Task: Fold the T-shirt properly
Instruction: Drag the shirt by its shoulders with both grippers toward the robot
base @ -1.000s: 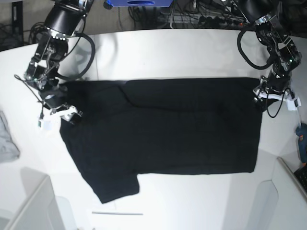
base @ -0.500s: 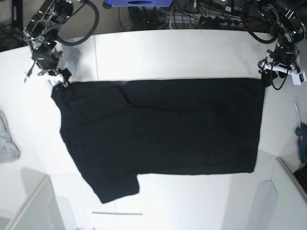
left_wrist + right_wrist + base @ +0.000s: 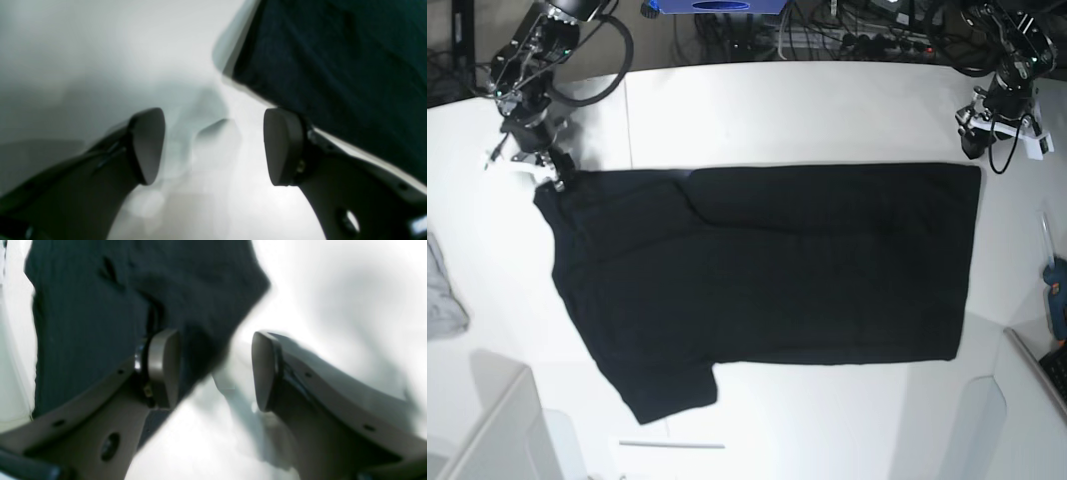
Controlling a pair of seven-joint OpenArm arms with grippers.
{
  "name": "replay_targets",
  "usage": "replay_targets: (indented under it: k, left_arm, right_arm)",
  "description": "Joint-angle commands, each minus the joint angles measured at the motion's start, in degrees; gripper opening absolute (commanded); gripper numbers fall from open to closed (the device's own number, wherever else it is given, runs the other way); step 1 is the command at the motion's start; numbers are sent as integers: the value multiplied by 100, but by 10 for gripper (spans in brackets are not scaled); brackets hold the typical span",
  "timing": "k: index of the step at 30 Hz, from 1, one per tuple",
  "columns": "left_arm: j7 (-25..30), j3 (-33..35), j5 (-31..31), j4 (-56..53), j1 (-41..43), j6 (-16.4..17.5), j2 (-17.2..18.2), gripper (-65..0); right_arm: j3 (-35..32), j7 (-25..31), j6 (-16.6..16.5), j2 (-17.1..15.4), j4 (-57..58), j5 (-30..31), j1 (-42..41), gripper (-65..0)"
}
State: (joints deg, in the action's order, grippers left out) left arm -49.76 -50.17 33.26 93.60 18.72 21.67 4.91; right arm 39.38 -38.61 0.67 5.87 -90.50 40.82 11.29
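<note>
Both sets of fingers stood wide and empty: the left gripper and right gripper hung at the far corners of the T-shirt (spread flat, one fold laid) on the white table. Likely between folds; next would call for regrasping an edge.

a white table fills most of the base view. a small grey cloth is seen crumpled at its left edge. a thin pale stick-like item is laid flat near the front edge; what it is cannot be told. a blue-handled tool is found at the right edge. pale translucent panels are set at the two front corners. a blue object and tangled dark cables are seen behind the table.
</note>
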Motion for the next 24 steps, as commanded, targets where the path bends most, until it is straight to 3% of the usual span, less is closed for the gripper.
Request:
replay_targets:
  k: [1,19,24]
  left_arm:
    - [110,-24,90,42,-30,44,76,-202]
    - [101,19,46,-1075,-874,9,85,-202]
    - [101,318,37,-1417,-1006,0,129,-204]
  right_arm:
    - [14,-73,34,-64,52,-51,-52,-324]
    - [-21,-55,34,-160,386,-60,-281,-329]
    - [-21,-47,34,-160,395,-60,-281,-329]
